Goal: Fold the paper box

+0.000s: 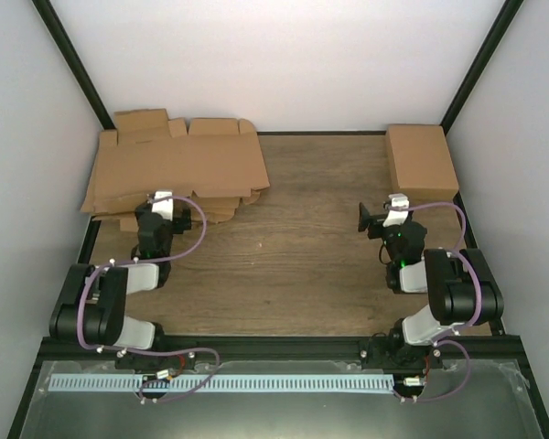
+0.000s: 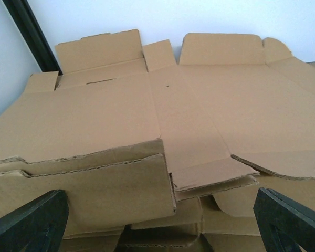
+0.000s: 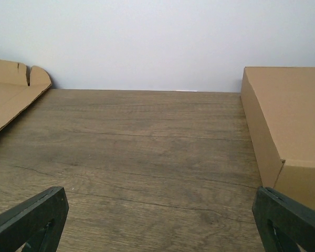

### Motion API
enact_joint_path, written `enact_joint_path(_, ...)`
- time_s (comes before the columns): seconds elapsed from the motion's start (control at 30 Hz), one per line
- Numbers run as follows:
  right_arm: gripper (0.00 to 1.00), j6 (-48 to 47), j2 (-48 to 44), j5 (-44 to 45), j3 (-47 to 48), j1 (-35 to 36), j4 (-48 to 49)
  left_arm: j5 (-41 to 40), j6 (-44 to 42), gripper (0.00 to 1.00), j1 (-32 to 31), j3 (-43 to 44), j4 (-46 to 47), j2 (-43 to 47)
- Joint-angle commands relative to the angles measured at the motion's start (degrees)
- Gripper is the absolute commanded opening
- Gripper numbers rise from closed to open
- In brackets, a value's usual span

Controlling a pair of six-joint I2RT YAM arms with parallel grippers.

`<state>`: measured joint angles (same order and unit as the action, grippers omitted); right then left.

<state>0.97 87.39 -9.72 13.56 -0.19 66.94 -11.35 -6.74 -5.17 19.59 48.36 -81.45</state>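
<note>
Your left gripper at near edge of the pile of blanks, jaws wide, nothing held, your right gripper well right of pile, jaws wide, paper box far right of pile.

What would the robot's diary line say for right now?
left gripper: open, at pile of flat brown cardboard blanks | right gripper: open, over wooden table | folded brown cardboard box: far right, not held

Overhead from behind, looking down on the whole table. Left wrist — low, close against the cardboard pile. Right wrist — low over wood, facing the back wall, sharing that pile's corner.
</note>
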Motion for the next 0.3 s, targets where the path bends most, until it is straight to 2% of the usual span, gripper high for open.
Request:
enact_joint_path(0.0, 1.0, -0.01, 0.41, 1.42, 1.11, 0.09, 2.33, 6.1, -0.46, 1.0, 0.25, -2.28, 8.91, 0.03)
enact_joint_path(0.03, 1.0, -0.05, 0.42, 1.44, 1.09, 0.1, 2.29, 6.95, -1.5, 1.0, 0.12, -2.7, 11.01, -1.74)
enact_joint_path(0.07, 1.0, -0.06, 0.48, 1.39, 1.11, 0.1, 2.31, 6.03, -1.19, 1.0, 0.11, -1.66, 8.54, -1.79)
enact_joint_path(0.27, 1.0, -0.09, 0.5, 1.51, 1.21, 0.1, 2.21, 3.91, -0.21, 1.0, 0.08, -0.82, 8.4, -2.64)
